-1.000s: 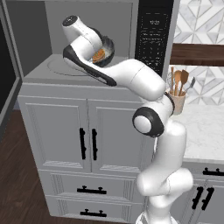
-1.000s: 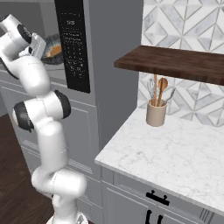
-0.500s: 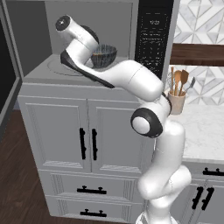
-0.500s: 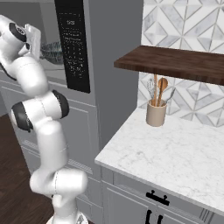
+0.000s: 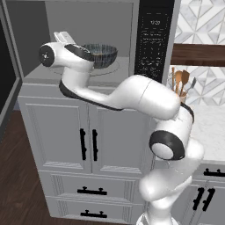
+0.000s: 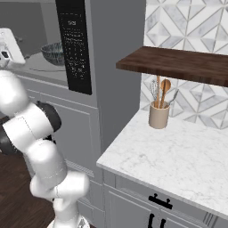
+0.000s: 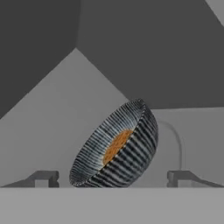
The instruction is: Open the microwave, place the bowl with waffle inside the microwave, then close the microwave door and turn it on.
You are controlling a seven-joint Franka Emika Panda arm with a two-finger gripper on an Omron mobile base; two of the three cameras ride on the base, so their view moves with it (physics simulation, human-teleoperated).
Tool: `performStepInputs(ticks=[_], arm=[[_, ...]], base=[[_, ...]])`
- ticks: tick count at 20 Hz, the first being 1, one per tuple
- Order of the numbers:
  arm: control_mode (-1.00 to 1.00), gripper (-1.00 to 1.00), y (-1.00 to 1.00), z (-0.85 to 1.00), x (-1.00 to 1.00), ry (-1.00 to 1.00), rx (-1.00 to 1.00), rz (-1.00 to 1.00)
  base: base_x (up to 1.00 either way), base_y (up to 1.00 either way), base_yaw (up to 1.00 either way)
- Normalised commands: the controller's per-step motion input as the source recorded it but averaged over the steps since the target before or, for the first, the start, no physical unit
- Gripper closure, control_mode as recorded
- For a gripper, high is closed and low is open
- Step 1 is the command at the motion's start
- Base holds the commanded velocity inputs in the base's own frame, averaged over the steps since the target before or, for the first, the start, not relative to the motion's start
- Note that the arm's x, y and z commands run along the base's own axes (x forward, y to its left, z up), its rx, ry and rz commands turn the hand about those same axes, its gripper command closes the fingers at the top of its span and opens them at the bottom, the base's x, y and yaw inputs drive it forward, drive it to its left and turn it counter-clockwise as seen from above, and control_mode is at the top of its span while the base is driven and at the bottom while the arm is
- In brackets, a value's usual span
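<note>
A: What is held by the bowl (image 7: 118, 151)?
B: The waffle (image 7: 116, 145) is contained; the bowl is set inside the microwave (image 5: 88, 39), just ahead of the released, wide-spread gripper (image 7: 113, 177).

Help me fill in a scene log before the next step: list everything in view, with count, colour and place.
microwave: one, grey with a pale interior, built in above the cabinets, standing open
keypad panel: one, black, right of the microwave cavity
bowl: one, dark blue-grey and streaked, on the turntable inside the microwave
waffle: one, orange-brown, inside the bowl
microwave door: one, dark, swung out at the far left
cabinet doors: grey, black handles, below the microwave
shelf: one, dark wood, on the tiled wall
utensil cup: one, tan, holding wooden spoons, on the counter
counter: one, white marble, at right
gripper: one, fingers dark, open, in front of the bowl and apart from it
</note>
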Motion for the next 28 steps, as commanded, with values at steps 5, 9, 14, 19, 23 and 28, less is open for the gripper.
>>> performStepInputs(ticks=[5,9,14,19,23,28], arm=[[-1.0,-1.0,0.18,-0.2,-1.0,-0.42,-0.09,0.01],[-1.0,-1.0,0.0,-0.39,-1.0,-0.37,-0.36,0.0],[-1.0,-1.0,-0.11,-0.6,-0.85,-0.3,-0.4,0.0],[-1.0,-1.0,-0.1,-0.57,-0.41,-0.29,-0.25,0.0],[-1.0,-1.0,0.38,-0.27,0.0,-0.26,-0.07,0.0],[-1.0,-1.0,0.93,-0.31,0.0,-0.12,-0.04,0.0]], base=[[0.0,0.0,0.0],[0.0,0.0,0.0],[0.0,0.0,0.0],[0.0,0.0,0.0],[0.0,0.0,0.0],[0.0,0.0,0.0]])
